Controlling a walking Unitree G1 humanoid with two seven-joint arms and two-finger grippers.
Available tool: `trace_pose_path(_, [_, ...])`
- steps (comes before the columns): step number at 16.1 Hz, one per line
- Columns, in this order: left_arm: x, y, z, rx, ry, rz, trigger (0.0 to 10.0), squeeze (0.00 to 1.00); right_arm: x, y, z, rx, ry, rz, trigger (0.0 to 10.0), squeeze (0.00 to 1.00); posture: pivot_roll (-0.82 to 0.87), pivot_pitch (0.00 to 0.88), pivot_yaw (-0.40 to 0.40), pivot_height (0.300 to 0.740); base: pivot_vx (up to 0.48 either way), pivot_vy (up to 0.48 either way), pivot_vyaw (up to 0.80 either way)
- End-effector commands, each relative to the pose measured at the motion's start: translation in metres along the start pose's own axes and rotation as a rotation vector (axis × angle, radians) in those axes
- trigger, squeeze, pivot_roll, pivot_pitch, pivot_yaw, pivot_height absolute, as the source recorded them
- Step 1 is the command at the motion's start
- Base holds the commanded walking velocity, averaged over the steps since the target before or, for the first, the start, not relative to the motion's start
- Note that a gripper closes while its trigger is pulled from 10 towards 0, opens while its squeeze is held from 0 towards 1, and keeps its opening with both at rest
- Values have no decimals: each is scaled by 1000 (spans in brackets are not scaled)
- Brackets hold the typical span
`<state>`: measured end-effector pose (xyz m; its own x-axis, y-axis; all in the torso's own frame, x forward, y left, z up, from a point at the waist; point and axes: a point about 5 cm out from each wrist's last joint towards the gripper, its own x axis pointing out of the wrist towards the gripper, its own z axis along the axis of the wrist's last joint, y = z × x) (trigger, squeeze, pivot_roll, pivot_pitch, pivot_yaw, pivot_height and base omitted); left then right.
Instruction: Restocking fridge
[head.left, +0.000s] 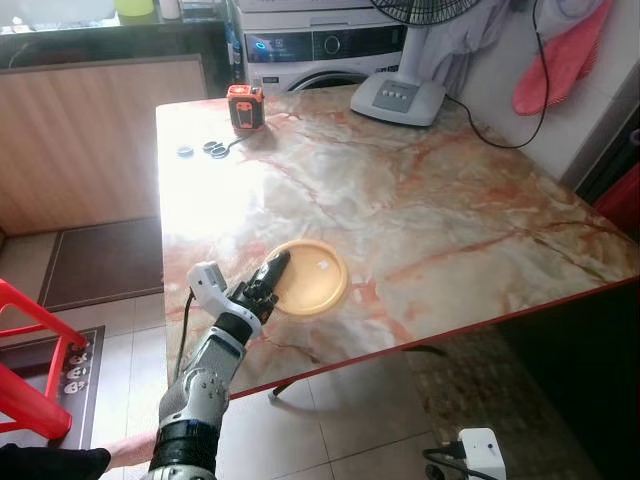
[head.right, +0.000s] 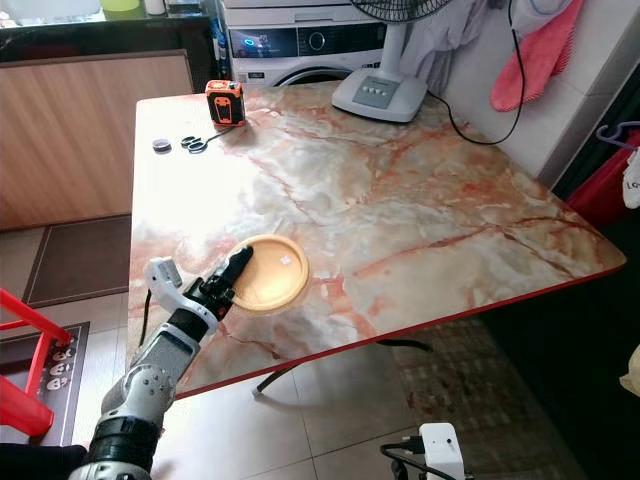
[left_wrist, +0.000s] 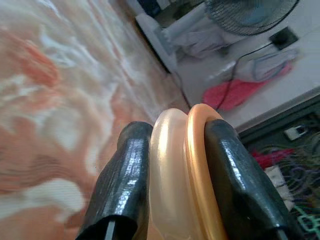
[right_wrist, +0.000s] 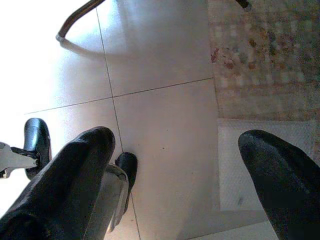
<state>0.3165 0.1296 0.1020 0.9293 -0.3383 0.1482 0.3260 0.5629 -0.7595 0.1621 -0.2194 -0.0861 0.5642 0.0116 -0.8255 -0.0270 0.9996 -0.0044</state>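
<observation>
- The right gripper (right_wrist: 175, 165) hangs low over the tiled floor (right_wrist: 165, 120), its jaws spread wide with nothing between them; a patterned rug (right_wrist: 265, 55) lies beyond it.
- The left gripper (head.left: 268, 280) reaches up over the near edge of the worktop (head.left: 450, 200), its silver arm rising from below.
- Its jaws are pinched on the near rim of a shallow orange-yellow plate (head.left: 312, 277); in the left wrist view the 2 black fingers (left_wrist: 120, 175) press on either side of the rim.
- The plate is held just above the front edge of the marbled, red-edged worktop, left of its middle.
- Far back on the left corner stands a small orange-and-black device (head.left: 245, 106), with a pair of scissors and a small round piece (head.left: 207, 149) just in front of it.
- At the far right rear stands a fan (head.left: 402, 90) on its grey base, a black cable (head.left: 500, 135) trailing from it.
- Behind the worktop is a washing machine (head.left: 320, 50); a pink cloth (head.left: 560, 60) hangs on the wall to the right.
</observation>
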Motion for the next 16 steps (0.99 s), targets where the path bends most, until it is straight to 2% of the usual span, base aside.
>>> trace_pose_path(1, [-2,-4,4,-11,-16,-14,10000,0,-1,-3,-3,-10,6,-6,10000,0,-95,13,-73,740,0,0,0])
trace_pose_path(4, [-5,-14,10,-3,-27,-24,10000,0,-2,-4,-4,-14,8,-8,10000,0,-91,0,-72,740,0,0,0])
trace_pose_path(6, [-7,-16,14,52,-40,4,10000,0,-2,-4,-4,-20,12,-11,10000,0,-89,0,-69,740,0,0,0])
trace_pose_path(7, [-9,-14,21,81,-90,65,10000,0,-2,-4,-5,-17,12,-10,10000,0,-97,0,-59,740,0,0,0])
trace_pose_path(9, [-10,-14,29,98,-123,99,10000,0,-2,-3,-6,-14,11,-10,10000,0,-100,0,-53,740,0,0,0])
trace_pose_path(13, [-14,-32,42,167,-162,91,10000,0,-2,0,-7,11,2,-14,10000,0,-107,0,-31,740,0,0,0])
trace_pose_path(16, [-16,-42,42,129,-157,58,10000,0,-2,0,-8,11,3,-13,10000,0,-92,0,-34,740,0,0,0])
